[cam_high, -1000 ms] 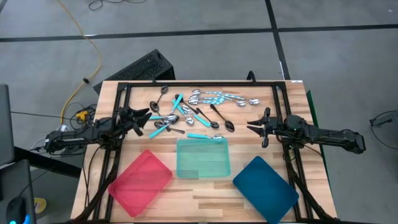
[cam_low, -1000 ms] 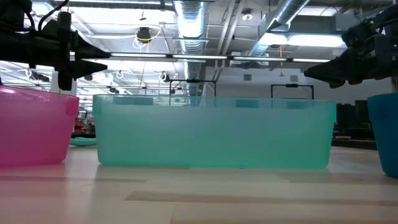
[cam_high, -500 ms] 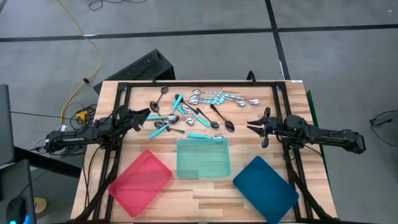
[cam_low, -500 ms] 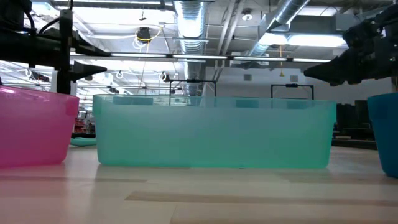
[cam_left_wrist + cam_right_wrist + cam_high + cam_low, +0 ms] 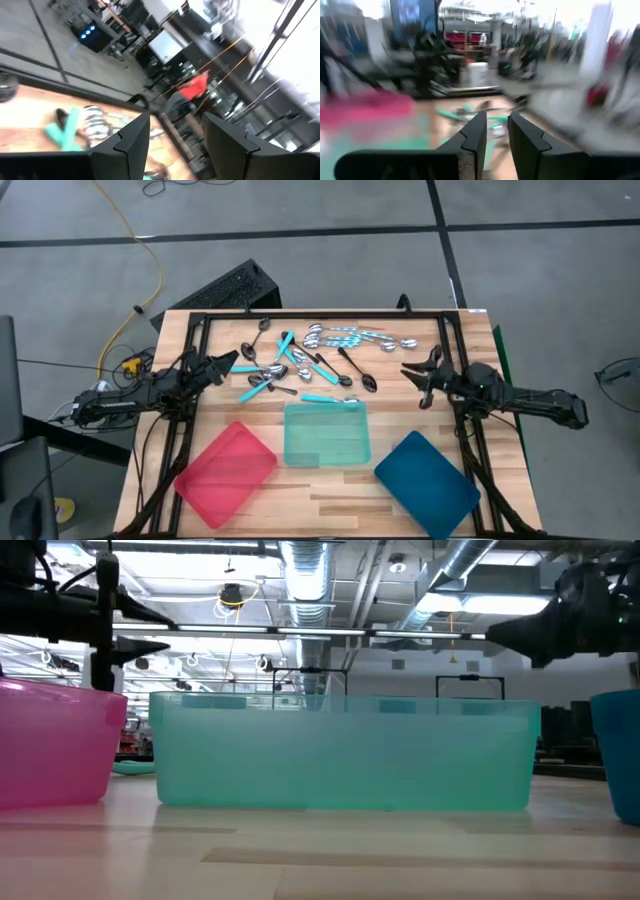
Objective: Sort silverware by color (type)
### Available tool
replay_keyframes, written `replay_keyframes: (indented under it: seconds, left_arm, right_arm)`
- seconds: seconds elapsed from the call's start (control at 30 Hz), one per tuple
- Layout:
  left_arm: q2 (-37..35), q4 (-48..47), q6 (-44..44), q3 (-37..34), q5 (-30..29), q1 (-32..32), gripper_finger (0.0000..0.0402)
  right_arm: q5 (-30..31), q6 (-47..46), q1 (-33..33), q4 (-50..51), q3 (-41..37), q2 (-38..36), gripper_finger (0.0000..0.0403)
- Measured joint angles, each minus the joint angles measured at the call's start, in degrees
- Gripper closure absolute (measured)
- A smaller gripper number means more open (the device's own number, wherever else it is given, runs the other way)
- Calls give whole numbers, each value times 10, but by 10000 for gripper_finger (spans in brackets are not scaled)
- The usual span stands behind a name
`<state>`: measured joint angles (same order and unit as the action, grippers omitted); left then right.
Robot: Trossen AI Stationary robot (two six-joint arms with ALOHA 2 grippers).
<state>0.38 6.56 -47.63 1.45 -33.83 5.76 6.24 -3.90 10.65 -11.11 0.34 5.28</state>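
The spoons lie in a loose heap on the far middle of the wooden table. Shiny silver ones, turquoise-handled ones and black ones are mixed together. My left gripper hovers open at the heap's left edge and holds nothing; in its wrist view the spoons lie ahead of the fingers. My right gripper hovers to the right of the heap, its fingers a little apart and empty. In the low view both grippers stand above the trays' rims.
Three trays sit along the near side: a red one on the left, a teal one in the middle just below the heap, and a blue one on the right. A black frame borders the table.
My right gripper has risen a little and turned about its wrist, staying to the right of the heap. My left gripper has turned slightly at the heap's left edge. The spoons and trays have stayed where they were.
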Motion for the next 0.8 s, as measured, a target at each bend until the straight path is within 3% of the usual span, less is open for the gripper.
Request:
replay_keyframes:
  seconds: [0.13,0.23,0.33,0.43,0.6,0.8]
  left_arm:
    - [0,112,12,0,41,0,235]
    - [0,205,44,9,97,0,235]
    - [6,205,65,49,142,0,235]
    - [40,182,93,104,180,0,235]
    - [135,145,114,208,243,0,235]
    - [263,58,128,337,218,0,234]
  right_arm:
    - [-1,-180,-9,-13,0,0,300]
    - [-1,-232,-9,-63,0,-1,300]
    - [-1,-273,-8,-116,1,-1,300]
    - [13,-276,-7,-154,14,0,300]
    - [13,-231,3,-327,61,-2,300]
    - [7,-140,3,-348,162,-1,300]
